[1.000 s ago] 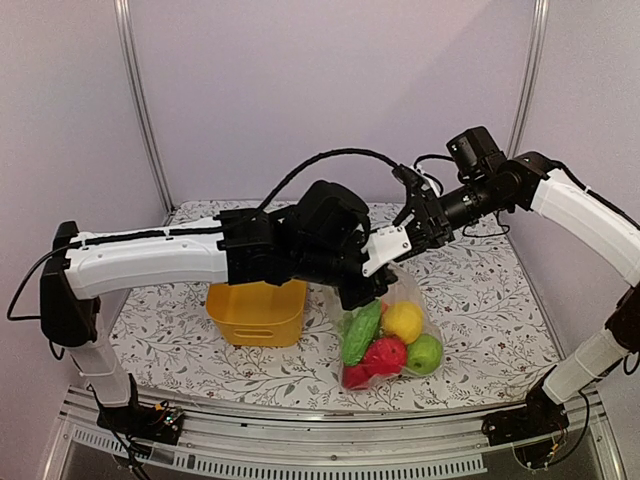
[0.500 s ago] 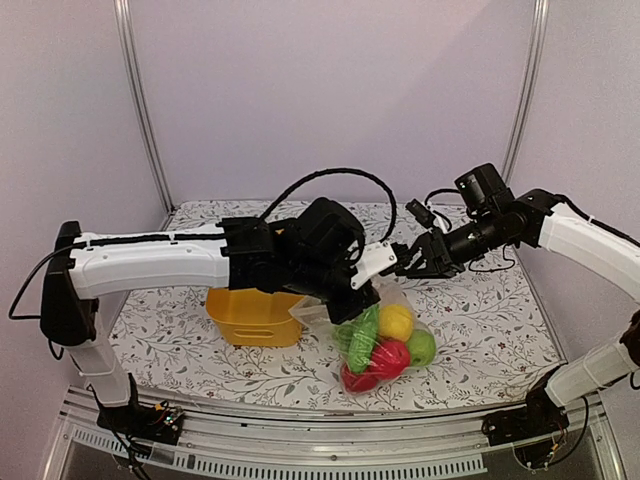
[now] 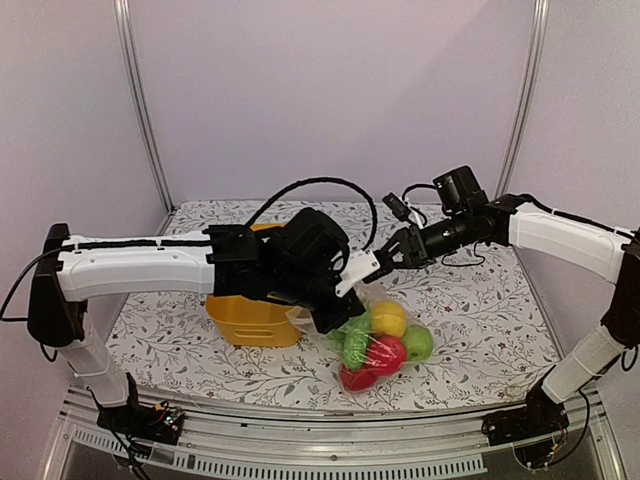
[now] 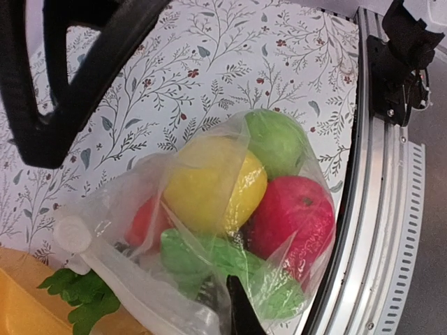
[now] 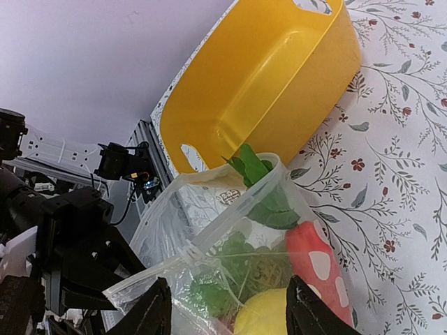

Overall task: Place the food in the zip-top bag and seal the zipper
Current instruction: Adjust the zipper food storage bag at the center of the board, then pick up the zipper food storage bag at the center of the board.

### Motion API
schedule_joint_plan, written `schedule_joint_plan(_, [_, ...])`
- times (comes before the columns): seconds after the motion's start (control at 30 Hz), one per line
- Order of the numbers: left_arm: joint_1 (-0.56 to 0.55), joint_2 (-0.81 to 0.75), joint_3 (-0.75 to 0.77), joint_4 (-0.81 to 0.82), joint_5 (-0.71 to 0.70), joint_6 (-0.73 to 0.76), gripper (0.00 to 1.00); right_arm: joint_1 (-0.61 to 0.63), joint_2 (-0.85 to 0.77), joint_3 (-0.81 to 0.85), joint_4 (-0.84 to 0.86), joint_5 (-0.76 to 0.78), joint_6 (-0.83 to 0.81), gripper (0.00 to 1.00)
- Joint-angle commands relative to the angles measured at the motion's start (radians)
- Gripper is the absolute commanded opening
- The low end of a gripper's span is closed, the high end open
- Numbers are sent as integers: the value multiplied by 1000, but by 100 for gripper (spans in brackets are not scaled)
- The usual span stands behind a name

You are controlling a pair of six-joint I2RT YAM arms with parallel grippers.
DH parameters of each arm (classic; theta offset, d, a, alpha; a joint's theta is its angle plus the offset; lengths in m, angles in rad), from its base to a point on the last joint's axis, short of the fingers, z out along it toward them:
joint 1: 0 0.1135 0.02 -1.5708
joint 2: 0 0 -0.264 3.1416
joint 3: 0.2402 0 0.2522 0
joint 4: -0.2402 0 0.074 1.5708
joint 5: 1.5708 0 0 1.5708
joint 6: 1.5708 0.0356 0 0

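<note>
The zip-top bag rests on the table, filled with food: a yellow lemon piece, a red piece, a green round piece and a green cucumber. My left gripper is shut on the bag's upper left edge; one dark finger shows against the plastic. My right gripper is open just above the bag's mouth, its fingers wide apart. The zipper gapes, with lettuce poking out beside a red piece with white spots.
The yellow tub stands left of the bag, right under the left arm, and shows close behind the bag in the right wrist view. The table's metal front rail runs near the bag. A white zipper slider sits at the strip's end.
The left gripper has lowered and shifted left with the bag. The right gripper has come down and left, from high above the bag to its mouth.
</note>
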Motion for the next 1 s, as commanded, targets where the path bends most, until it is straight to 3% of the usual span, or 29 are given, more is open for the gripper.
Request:
schedule_joint_plan(0.0, [9, -44, -17, 19, -7, -19, 6, 17, 48, 26, 101, -109, -80, 54])
schedule_joint_plan(0.23, [9, -66, -21, 25, -38, -40, 7, 28, 89, 13, 69, -184, -174, 55])
schedule_joint_plan(0.47, [9, -69, -28, 19, -53, -30, 8, 60, 121, -18, 121, -241, -168, 50])
schedule_joint_plan(0.63, [9, -74, -30, 16, -56, -23, 8, 68, 144, -16, 121, -225, -178, 33])
schedule_joint_plan(0.83, [10, -91, -55, 15, -59, -30, 8, 68, 140, -12, 143, -153, -173, 3])
schedule_joint_plan(0.97, [11, -104, -86, 15, -70, -44, 8, 68, 93, 5, 140, -98, -163, 0])
